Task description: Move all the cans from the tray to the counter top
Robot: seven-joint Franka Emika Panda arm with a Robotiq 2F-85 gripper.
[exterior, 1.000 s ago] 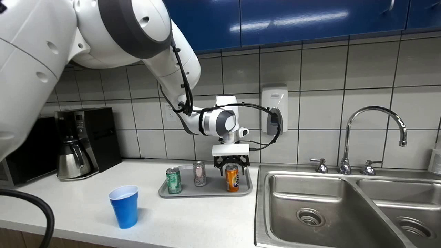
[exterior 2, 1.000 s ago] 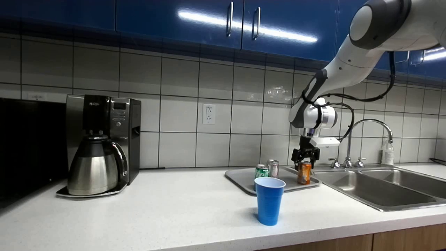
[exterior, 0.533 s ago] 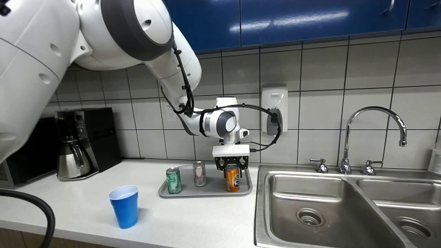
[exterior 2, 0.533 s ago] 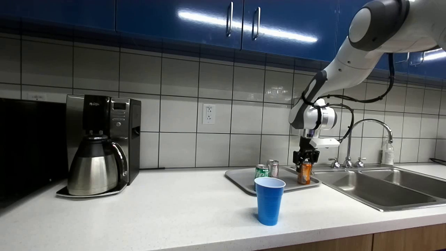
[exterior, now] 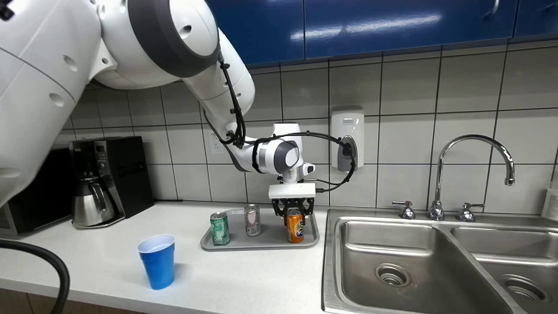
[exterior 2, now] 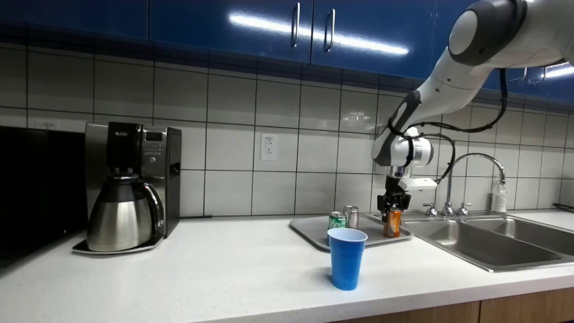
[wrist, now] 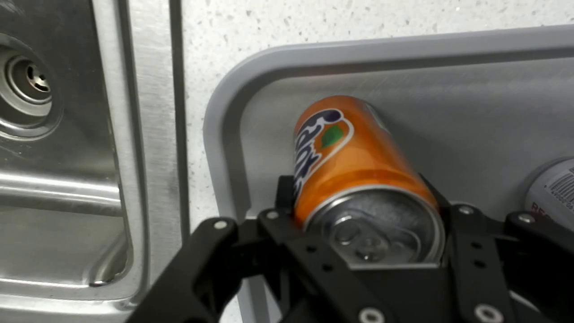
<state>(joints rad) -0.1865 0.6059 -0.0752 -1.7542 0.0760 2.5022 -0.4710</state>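
All three on the tray (exterior: pixel 271 235), the orange can (wrist: pixel 358 161) in the grip of the hand (exterior: pixel 294 222)

The hand is hanging straight down, its fingers (wrist: pixel 284 197) pressing the orange can from opposite sides near the top. I am reading that as a grip chosen for lifting straight up over the low rim (wrist: pixel 403 48). The can is standing about upright, its base seeming to be resting on the tray, so I am judging the lift not yet begun. It is occupying the end beside the sink (wrist: pixel 154 112), well apart from its neighbours, which is likely giving the hand room to straddle it.

The tray is carrying all three: the silver can (exterior: pixel 253 220) is standing nearer the middle, the green can (exterior: pixel 220 229) at the end away from the sink. The rim is presumably guarding them from sliding off. With the sink lying so close, I am expecting the tabletop (exterior: pixel 235 279) towards the cup (exterior: pixel 158 264) to be the safer place for setting down.

The cup is standing mouth up, showing its pale inside wall; its bottom is not showing, so I cannot tell whether it is holding anything. The pot (exterior 2: pixel 120 222) is sitting in the coffee maker (exterior: pixel 126 172), its steel sides concealing whatever may be inside.
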